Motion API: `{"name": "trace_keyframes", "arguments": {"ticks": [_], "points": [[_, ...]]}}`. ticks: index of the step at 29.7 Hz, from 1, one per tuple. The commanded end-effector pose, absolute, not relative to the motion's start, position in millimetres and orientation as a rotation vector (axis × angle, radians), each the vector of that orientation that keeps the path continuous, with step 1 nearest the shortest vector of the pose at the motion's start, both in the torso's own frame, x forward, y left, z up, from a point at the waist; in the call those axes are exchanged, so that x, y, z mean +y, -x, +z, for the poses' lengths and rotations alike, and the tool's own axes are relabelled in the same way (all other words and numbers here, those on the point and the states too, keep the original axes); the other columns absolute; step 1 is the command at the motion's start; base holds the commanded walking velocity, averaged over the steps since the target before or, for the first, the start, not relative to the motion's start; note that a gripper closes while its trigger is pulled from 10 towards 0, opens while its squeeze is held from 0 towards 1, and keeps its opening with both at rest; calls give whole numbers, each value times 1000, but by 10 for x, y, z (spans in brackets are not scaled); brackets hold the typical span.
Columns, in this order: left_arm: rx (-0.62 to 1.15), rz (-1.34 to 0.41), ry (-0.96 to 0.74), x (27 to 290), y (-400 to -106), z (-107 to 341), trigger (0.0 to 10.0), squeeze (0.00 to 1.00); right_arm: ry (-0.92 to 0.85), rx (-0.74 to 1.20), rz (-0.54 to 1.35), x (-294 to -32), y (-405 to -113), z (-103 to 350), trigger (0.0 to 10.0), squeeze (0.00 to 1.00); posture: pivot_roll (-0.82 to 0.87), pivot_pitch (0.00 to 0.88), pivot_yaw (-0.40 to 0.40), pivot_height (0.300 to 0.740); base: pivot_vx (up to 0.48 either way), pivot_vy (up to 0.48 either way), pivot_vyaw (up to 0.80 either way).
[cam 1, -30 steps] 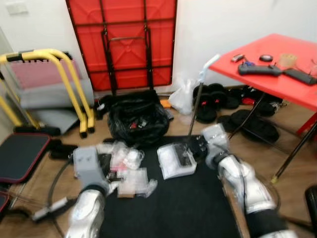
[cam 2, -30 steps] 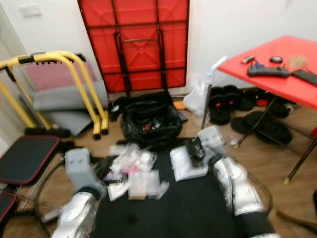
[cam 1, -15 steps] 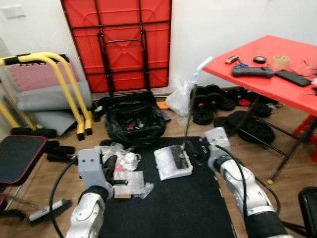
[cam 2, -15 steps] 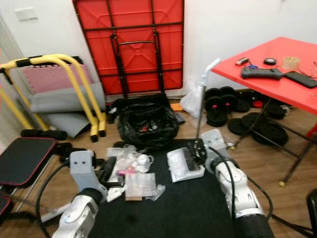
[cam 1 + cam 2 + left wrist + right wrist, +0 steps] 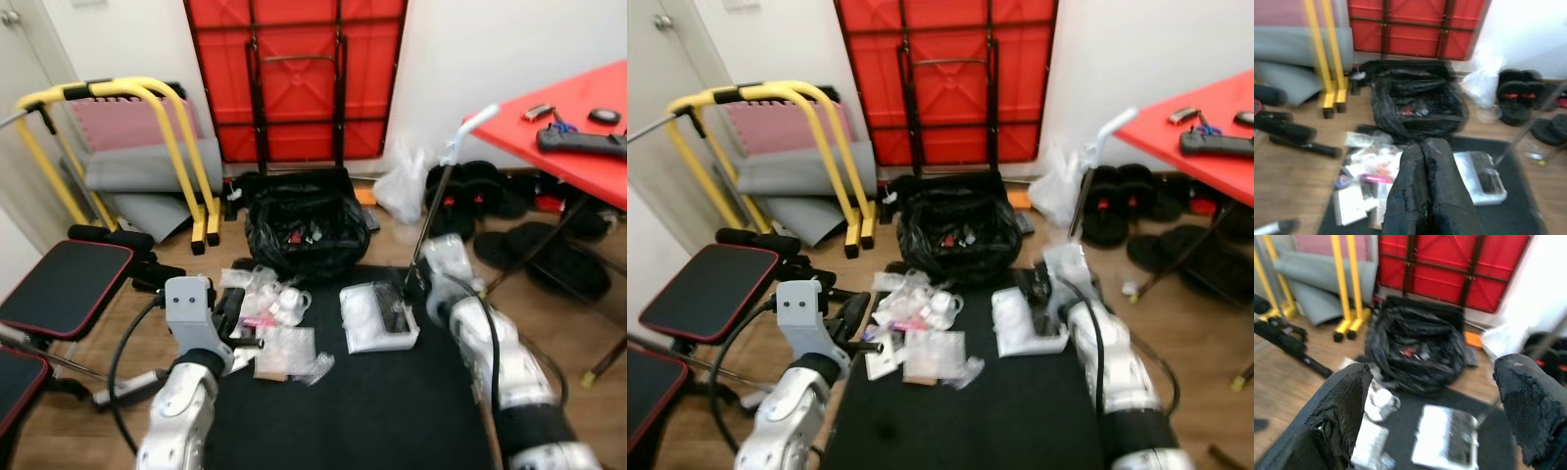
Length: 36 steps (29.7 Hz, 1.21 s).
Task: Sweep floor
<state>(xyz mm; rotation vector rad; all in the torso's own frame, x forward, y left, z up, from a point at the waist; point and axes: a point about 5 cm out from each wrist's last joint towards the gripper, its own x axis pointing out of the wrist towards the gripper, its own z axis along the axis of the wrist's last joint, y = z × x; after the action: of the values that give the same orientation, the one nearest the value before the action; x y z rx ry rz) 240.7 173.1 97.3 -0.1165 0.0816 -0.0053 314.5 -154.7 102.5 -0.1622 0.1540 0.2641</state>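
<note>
A broom with a thin metal handle (image 5: 436, 211) and white grip leans up from the black mat (image 5: 362, 421). Its dark head (image 5: 397, 318) rests on a white plastic packet (image 5: 372, 318). My right gripper (image 5: 415, 286) is open low beside the handle; in the right wrist view the handle (image 5: 1498, 399) runs past the wide gap between the fingers (image 5: 1342, 416). I cannot tell if they touch it. A pile of plastic litter (image 5: 274, 313) lies on the mat's left edge. My left gripper (image 5: 1422, 147) is shut and empty, just left of that pile.
A black trash bag (image 5: 299, 230) stands open behind the mat. A red table (image 5: 578, 117) with weight plates (image 5: 549, 255) under it is at the right. A yellow frame (image 5: 176, 147) and a black bench (image 5: 59, 289) are at the left, a folded red table (image 5: 294, 69) at the wall.
The whole picture has slid to the right, so the camera has turned left. Both grippers keep their places beside the broom and the litter.
</note>
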Motion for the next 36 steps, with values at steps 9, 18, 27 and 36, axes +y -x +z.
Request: {"name": "trace_keyframes", "arguments": {"ticks": [9, 18, 27, 36], "points": [[80, -24, 133, 1687, -2404, 973, 10000, 0, 160, 160, 231, -1652, -3133, 1019, 10000, 0, -29, 0, -19, 740, 307, 0, 0], [80, -27, 134, 1683, -2404, 973, 10000, 0, 159, 158, 230, -1649, -3132, 1026, 10000, 0, -29, 0, -19, 740, 306, 0, 0], [81, -29, 135, 1678, -2405, 970, 10000, 0, 161, 157, 231, -1648, -3132, 1031, 10000, 0, -28, 0, -22, 740, 302, 0, 0], [83, -33, 134, 1677, -2407, 966, 10000, 0, 161, 157, 233, -1646, -3133, 1028, 10000, 0, -29, 0, -19, 740, 299, 0, 0]]}}
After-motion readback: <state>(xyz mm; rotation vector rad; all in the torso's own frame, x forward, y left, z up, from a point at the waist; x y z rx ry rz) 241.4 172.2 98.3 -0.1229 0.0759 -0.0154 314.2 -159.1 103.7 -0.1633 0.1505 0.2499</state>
